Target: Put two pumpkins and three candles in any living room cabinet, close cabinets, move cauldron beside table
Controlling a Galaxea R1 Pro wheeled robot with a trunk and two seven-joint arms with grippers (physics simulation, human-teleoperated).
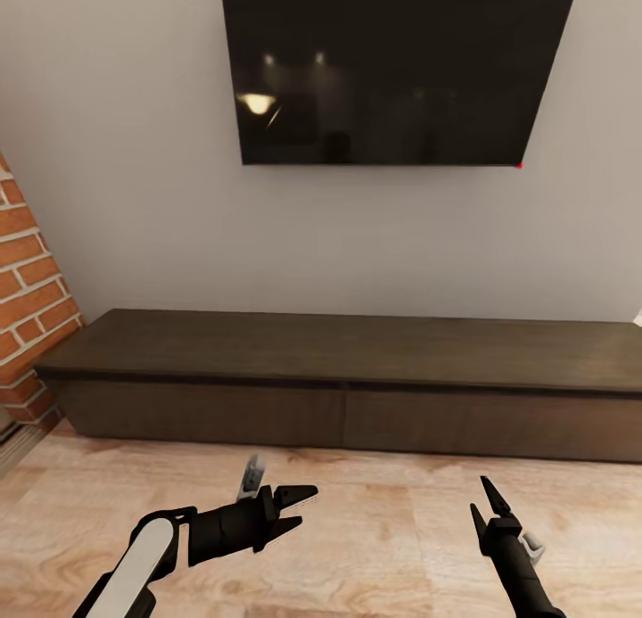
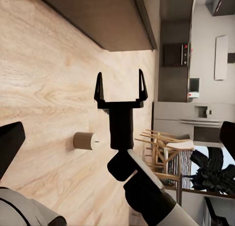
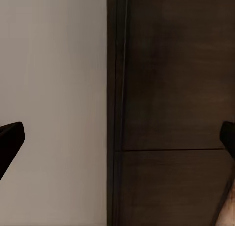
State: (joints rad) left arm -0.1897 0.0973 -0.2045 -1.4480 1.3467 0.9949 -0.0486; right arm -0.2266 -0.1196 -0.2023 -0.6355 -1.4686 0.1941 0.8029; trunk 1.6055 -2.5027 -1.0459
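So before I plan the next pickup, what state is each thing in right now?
cabinet: drawer fronts shut, top bare
left gripper: open, holding nothing
right gripper: open, holding nothing
candle: lying on its side on the wood floor, beyond the right gripper
television: screen dark
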